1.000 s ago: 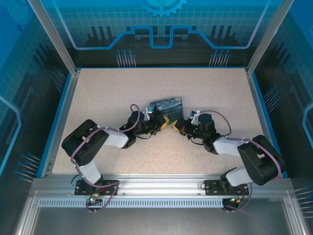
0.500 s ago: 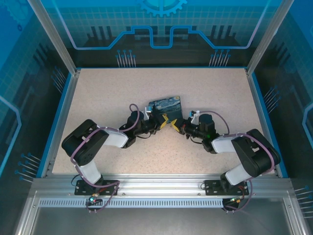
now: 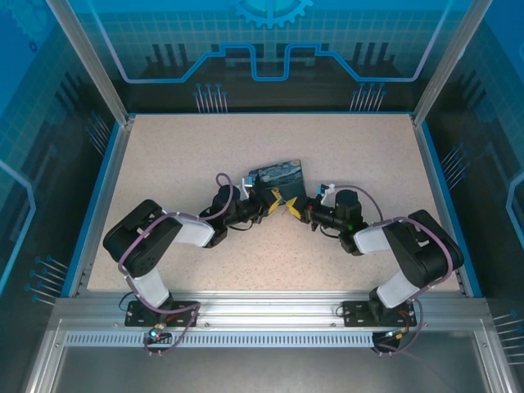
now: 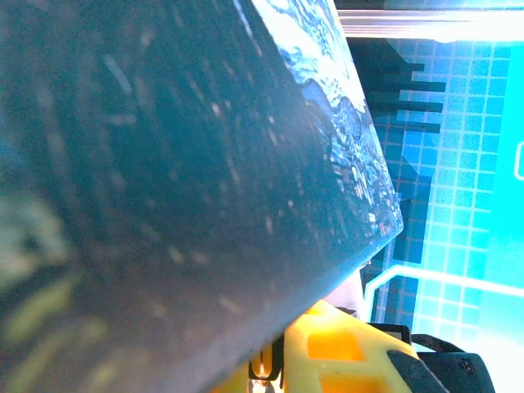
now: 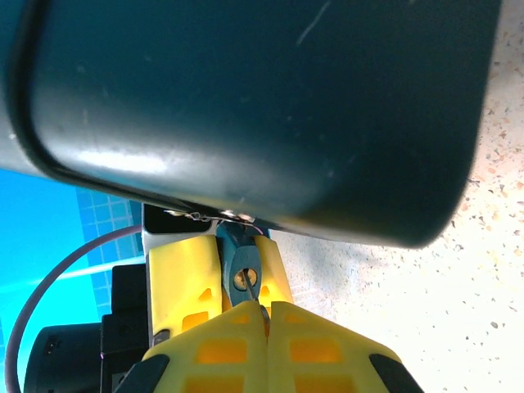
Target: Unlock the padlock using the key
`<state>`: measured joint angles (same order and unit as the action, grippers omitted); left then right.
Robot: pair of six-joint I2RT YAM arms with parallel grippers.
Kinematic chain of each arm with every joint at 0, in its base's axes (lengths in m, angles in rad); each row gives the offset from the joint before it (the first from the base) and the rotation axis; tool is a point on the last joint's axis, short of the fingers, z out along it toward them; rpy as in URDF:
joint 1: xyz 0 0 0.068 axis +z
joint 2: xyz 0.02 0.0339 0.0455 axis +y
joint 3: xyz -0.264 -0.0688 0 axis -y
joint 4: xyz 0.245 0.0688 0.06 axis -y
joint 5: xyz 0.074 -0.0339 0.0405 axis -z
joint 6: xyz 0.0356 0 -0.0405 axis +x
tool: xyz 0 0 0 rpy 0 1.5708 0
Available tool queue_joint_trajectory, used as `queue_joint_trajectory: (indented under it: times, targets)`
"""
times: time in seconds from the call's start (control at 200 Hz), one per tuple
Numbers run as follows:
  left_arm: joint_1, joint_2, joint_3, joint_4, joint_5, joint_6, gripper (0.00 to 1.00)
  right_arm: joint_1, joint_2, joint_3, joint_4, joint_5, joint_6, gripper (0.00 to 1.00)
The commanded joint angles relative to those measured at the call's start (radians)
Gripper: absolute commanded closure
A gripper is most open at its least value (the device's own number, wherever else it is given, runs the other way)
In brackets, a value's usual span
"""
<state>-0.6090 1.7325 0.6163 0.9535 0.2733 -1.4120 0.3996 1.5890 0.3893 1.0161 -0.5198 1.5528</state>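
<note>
Left hand (image 3: 276,197) clamped on padlock (image 5: 240,264), just beside tin (image 3: 277,174), mid table (image 3: 344,147); right hand (image 5: 267,318) fingers together, pinching key (image 5: 253,296), tip at padlock keyhole

A rectangular tin with a Starry-Night print (image 3: 277,174) lies slightly askew at frame centre on the speckled beige desk (image 3: 344,147), enclosed by translucent blue panels (image 3: 270,49), with an aluminium rail (image 3: 262,315) along the bottom.
</note>
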Motion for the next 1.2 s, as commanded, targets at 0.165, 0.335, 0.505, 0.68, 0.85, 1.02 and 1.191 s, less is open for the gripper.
queue_joint_trajectory:
  times: [0.165,0.335,0.505,0.68,0.85,1.02,1.191]
  targets:
    - [-0.017,-0.043,0.01,0.055,0.07,-0.011,1.0,0.002,0.111,0.074,0.171,-0.045,0.059,1.0]
    - [-0.017,-0.042,0.002,0.054,0.074,-0.008,1.0,0.015,0.1,0.097,0.138,-0.038,0.041,1.0]
    - [-0.018,-0.039,-0.004,0.058,0.076,-0.007,1.0,0.015,0.041,0.138,-0.022,-0.048,-0.067,1.0]
    - [-0.018,-0.042,-0.006,0.059,0.081,-0.005,1.0,-0.008,0.012,0.182,-0.145,-0.085,-0.177,1.0]
    - [-0.017,-0.044,-0.007,0.06,0.084,-0.005,1.0,-0.044,0.058,0.205,-0.131,-0.133,-0.188,1.0]
    - [-0.018,-0.051,-0.007,0.052,0.089,0.001,1.0,-0.06,0.098,0.222,-0.108,-0.163,-0.189,1.0]
    - [-0.018,-0.054,-0.007,0.047,0.091,0.005,1.0,-0.07,0.107,0.238,-0.126,-0.171,-0.203,1.0]
